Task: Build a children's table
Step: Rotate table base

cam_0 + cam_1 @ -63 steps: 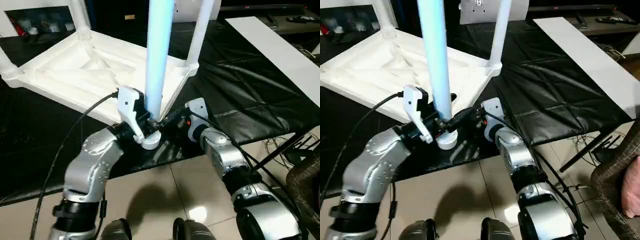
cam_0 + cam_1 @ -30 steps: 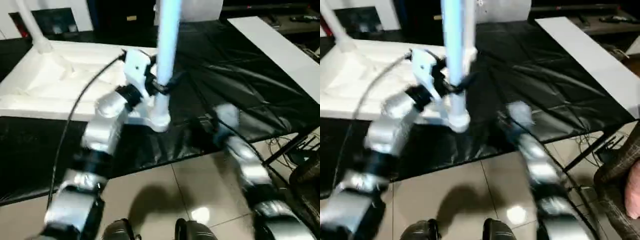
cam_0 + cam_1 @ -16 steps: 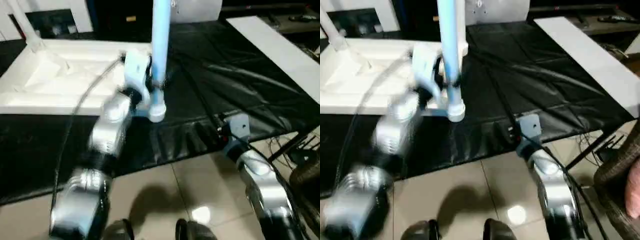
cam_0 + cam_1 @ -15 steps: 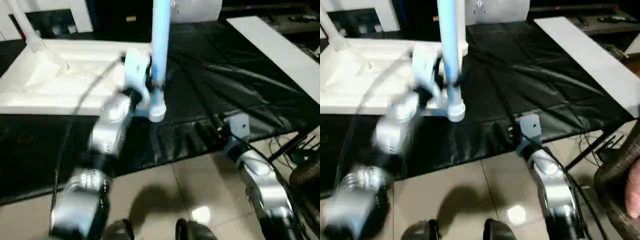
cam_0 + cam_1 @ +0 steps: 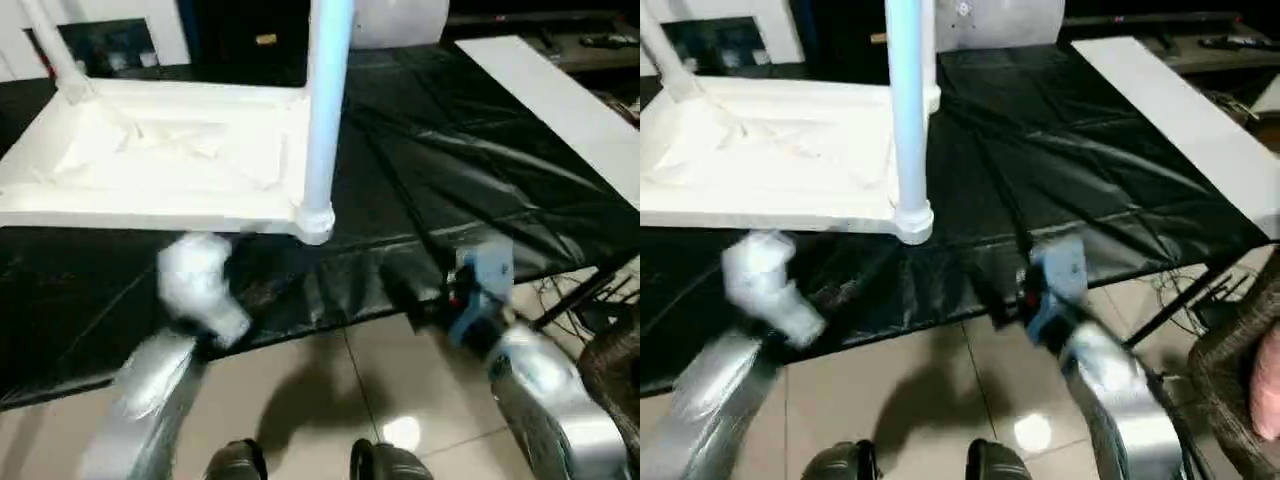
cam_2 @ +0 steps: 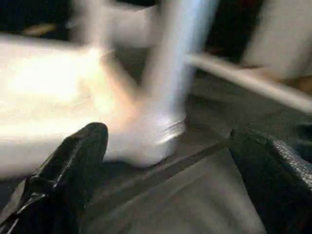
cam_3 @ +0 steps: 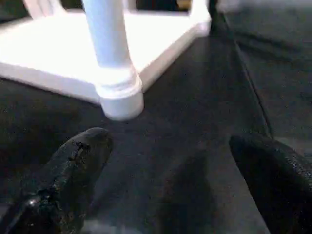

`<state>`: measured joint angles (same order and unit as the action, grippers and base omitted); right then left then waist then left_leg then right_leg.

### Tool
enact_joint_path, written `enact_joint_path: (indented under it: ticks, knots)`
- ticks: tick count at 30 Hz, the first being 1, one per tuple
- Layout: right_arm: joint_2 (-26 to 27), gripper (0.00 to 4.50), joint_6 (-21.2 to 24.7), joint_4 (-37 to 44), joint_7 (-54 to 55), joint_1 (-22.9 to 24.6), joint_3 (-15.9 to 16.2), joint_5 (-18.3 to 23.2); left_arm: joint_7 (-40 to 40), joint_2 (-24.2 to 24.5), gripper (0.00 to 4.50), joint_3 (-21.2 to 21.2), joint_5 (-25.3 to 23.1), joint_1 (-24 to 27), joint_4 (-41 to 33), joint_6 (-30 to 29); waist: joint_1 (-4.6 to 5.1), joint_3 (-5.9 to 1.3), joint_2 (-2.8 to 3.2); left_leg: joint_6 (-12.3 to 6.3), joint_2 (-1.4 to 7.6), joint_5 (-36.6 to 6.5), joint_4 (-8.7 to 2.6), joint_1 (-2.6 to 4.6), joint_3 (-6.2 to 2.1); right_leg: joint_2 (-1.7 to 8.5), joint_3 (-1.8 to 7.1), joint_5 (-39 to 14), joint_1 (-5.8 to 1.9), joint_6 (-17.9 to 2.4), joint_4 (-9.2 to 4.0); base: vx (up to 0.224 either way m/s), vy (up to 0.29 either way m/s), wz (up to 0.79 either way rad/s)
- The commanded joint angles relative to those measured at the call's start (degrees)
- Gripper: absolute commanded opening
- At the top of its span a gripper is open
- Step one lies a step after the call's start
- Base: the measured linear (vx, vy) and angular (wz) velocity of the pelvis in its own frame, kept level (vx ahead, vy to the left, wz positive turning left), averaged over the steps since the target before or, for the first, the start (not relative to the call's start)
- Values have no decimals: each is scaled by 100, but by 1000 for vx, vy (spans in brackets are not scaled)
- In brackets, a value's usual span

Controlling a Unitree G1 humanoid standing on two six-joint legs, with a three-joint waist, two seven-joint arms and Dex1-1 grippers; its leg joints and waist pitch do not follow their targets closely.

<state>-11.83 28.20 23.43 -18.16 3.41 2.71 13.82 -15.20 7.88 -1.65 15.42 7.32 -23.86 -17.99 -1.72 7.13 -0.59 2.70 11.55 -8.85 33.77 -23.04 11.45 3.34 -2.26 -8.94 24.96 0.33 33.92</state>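
Observation:
The children's table lies upside down on a black mat, its white top (image 5: 150,160) with the rim facing up. One white leg (image 5: 325,110) stands upright in the near corner socket (image 5: 314,222), and another leg (image 5: 55,50) rises at the far left corner. My left arm (image 5: 190,290) is drawn back below the table's near edge. My left gripper (image 6: 170,139) is open and empty, facing that socket (image 6: 151,141). My right arm (image 5: 485,290) hangs at the mat's near edge. My right gripper (image 7: 170,144) is open and empty, a short way from the socket (image 7: 119,95).
The black mat (image 5: 450,170) spreads to the right of the table top. A long white board (image 5: 560,95) lies at the far right, and a wicker seat (image 5: 615,370) stands at the right edge. Tiled floor (image 5: 330,400) and my feet (image 5: 240,462) are below.
My left gripper has let go of the upright leg and pulled back toward the mat's near edge. The right arm has drawn back a little too. The leg stays standing in its socket.

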Motion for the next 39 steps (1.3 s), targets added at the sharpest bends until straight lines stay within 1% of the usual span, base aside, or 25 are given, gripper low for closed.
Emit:
enact_joint_path:
  ticks: [1,5,6,7,8,9,10,11,12,14,15,17,18,21,22,23,25,26,28,31,32,33,34,38,39]
  knots:
    - [103,450,25,222,199,22,-20,-25,451,-81,438,-155,-141,25,-259,-161,35,-298,-28,208,79,-2660,-416,188,-163,272,162,-3872,-79,160,-695,0,0,0]
    - [300,450,47,195,363,101,-61,-12,817,-315,438,-62,-355,75,-438,-220,113,-218,24,326,71,-3776,-396,520,-271,184,-112,-4876,-37,444,-949,0,0,0]
    - [269,450,13,176,324,105,-23,-49,880,-373,438,-14,-376,107,-475,-275,168,-114,117,335,175,-4627,-536,688,-349,-15,-414,-4527,-106,368,-1030,0,0,0]
    - [256,450,3,171,308,106,-7,-64,906,-399,438,7,-380,123,-495,-304,198,-36,177,354,324,-5223,-800,616,-362,-145,-584,-3965,-268,238,-767,0,0,0]
    - [241,450,13,181,290,109,11,-63,957,-435,438,61,-414,167,-557,-369,-213,20,165,348,631,-5970,-1328,-210,-120,-29,-509,-2168,-1011,-133,1061,0,0,0]
    - [225,450,15,189,276,103,23,-64,969,-448,438,107,-448,201,-589,-370,-469,-65,222,213,550,-5803,-1215,-63,47,-23,-464,-2011,-951,-195,963,0,0,0]
    - [190,450,42,210,255,87,43,-43,1013,-454,438,169,-486,241,-648,-430,-226,-170,-280,218,192,-4259,-193,628,77,425,290,-5311,-514,30,-130,119,-80,-6]
    - [181,450,45,211,249,84,48,-40,1020,-455,438,181,-494,246,-655,-437,-342,-202,-411,-137,-191,-2762,509,335,-15,639,626,-6060,-729,59,-730,163,-51,-4]
    - [145,450,61,217,220,68,69,-30,1047,-457,438,230,-527,271,-689,-463,-559,-138,-144,-587,-216,-1210,752,-149,-393,1098,1131,-5915,-1182,-128,-872,163,-51,-4]
    - [107,450,62,216,171,46,99,-24,1074,-450,438,321,-566,289,-748,-522,-531,-10,-107,-432,-160,-958,545,-82,-564,843,821,-5369,-1184,-642,-845,105,50,21]
    - [104,450,58,215,159,44,107,-26,1072,-444,438,350,-587,290,-771,-547,-446,-252,146,-273,-11,-938,-83,306,-548,297,236,-3363,-1304,-969,-603,101,74,22]
    - [97,450,25,209,126,60,132,-33,1066,-435,438,383,-638,313,-801,-569,-180,-303,218,-687,367,-1787,-504,913,-1086,-142,-31,-2413,-797,-742,26,136,73,12]
    - [97,450,14,211,117,69,137,-37,1084,-430,438,394,-642,321,-816,-582,7,-527,277,-1550,558,-1739,-437,1378,-1501,-111,-80,-1759,-417,-204,557,162,55,7]
    - [100,450,-8,247,103,116,152,-31,1116,-419,438,407,-640,354,-854,-615,165,-500,208,-2496,505,-316,-271,1181,-1372,5,-55,-1034,20,505,956,160,49,2]
    - [89,450,-30,264,104,150,168,-21,1113,-422,438,409,-661,372,-878,-635,191,-369,177,-2427,394,-735,-517,792,-986,-20,-90,-634,-64,399,1007,133,-2,5]
    - [75,450,-44,280,103,180,172,-4,1120,-418,438,417,-670,377,-892,-654,254,-322,8,-2229,298,-1323,-583,706,-726,83,4,-108,-97,124,652,98,-51,-2]
    - [49,450,-73,300,86,255,190,8,1130,-402,438,419,-672,377,-904,-677,104,-301,-442,-1389,-475,-2478,-119,287,-291,400,681,-2469,-710,389,-472,105,-74,0]
    - [56,450,-83,301,69,309,180,10,1139,-386,438,413,-674,365,-906,-695,17,-386,-369,-1033,-613,-1634,662,437,-423,951,1176,-5184,-803,-28,-851,156,-75,9]
    - [54,450,-97,296,48,331,182,7,1153,-363,438,416,-716,362,-915,-724,-54,-329,-299,-636,-550,-824,760,13,-719,884,1147,-4185,-1202,-1167,-671,153,-50,8]
    - [51,450,-116,279,27,343,186,-8,1154,-359,438,423,-736,361,-916,-737,-68,-274,-73,-558,-351,-204,238,-12,-734,468,659,-2902,-1213,-1865,-616,147,40,5]
    - [48,450,-141,248,19,346,181,-19,1160,-359,438,420,-741,355,-912,-741,-5,-193,143,-604,-126,-731,-272,345,-749,52,228,-2791,-837,-1573,-497,150,119,10]
    - [48,450,-151,232,24,345,178,-22,1159,-358,438,419,-742,355,-917,-747,200,-202,275,-605,300,-2254,-520,820,-1178,-147,46,-2400,-445,-1133,87,150,119,10]
    - [61,450,-142,215,47,344,169,-15,1171,-362,438,414,-750,356,-929,-756,322,-395,273,-1129,483,-2101,-527,1161,-1521,-78,13,-1458,-219,-586,576,163,82,4]
    - [77,450,-151,203,103,335,152,2,1195,-367,438,412,-759,350,-939,-775,404,-419,144,-2656,212,-140,-362,1083,-1259,95,-14,-481,173,201,678,158,27,2]
    - [92,450,-161,198,126,332,128,-1,1199,-361,438,408,-757,359,-950,-784,374,-391,-51,-2404,-112,-491,-310,887,-896,213,143,-213,-70,-91,156,134,-12,2]
